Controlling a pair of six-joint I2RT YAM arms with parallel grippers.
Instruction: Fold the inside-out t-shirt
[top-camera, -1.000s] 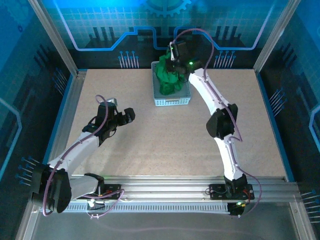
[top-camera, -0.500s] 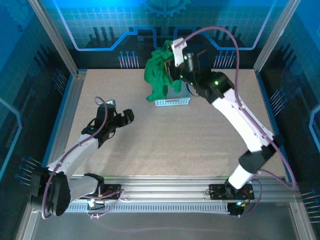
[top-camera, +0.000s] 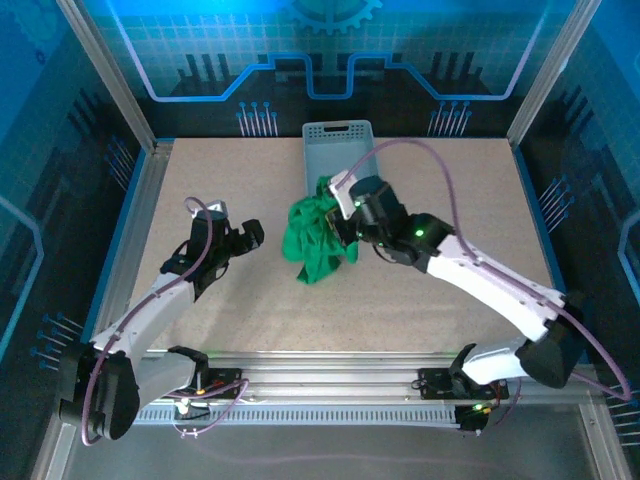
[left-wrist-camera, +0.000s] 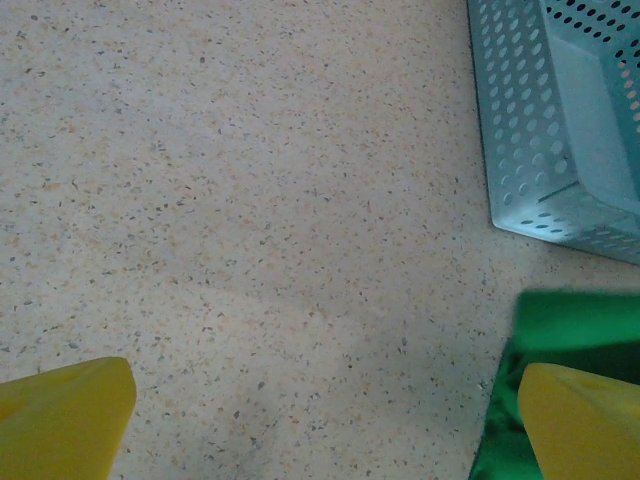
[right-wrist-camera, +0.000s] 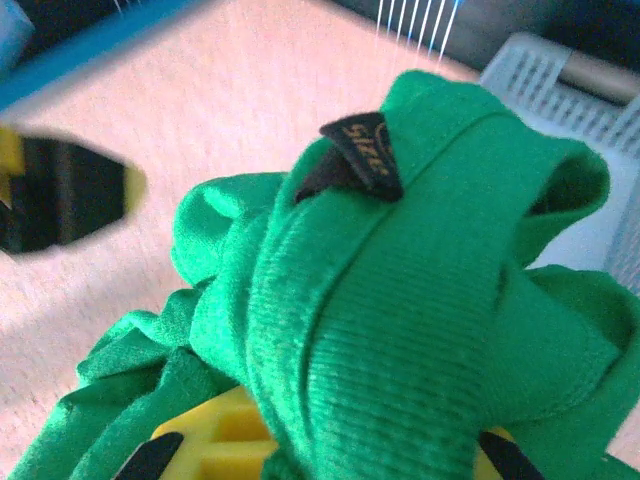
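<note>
The inside-out t-shirt (top-camera: 315, 240) is a bunched bright green cloth hanging over the middle of the table. My right gripper (top-camera: 340, 218) is shut on its ribbed collar (right-wrist-camera: 400, 330), where a small dark tag (right-wrist-camera: 362, 158) sticks up. Bunched cloth hides the yellow fingers partly. My left gripper (top-camera: 240, 238) stands open to the left of the shirt, low over the table, with nothing between its yellow fingertips (left-wrist-camera: 65, 415). An edge of the green shirt (left-wrist-camera: 575, 325) shows at the lower right of the left wrist view.
A pale mesh basket (top-camera: 342, 158) stands empty at the back middle of the table; its corner (left-wrist-camera: 545, 190) shows in the left wrist view. The speckled table top (top-camera: 230, 330) lies bare around the arms. Metal frame rails border the table.
My right gripper has lifted the shirt out of the basket and carried it forward over the middle of the table. The left arm has barely moved.
</note>
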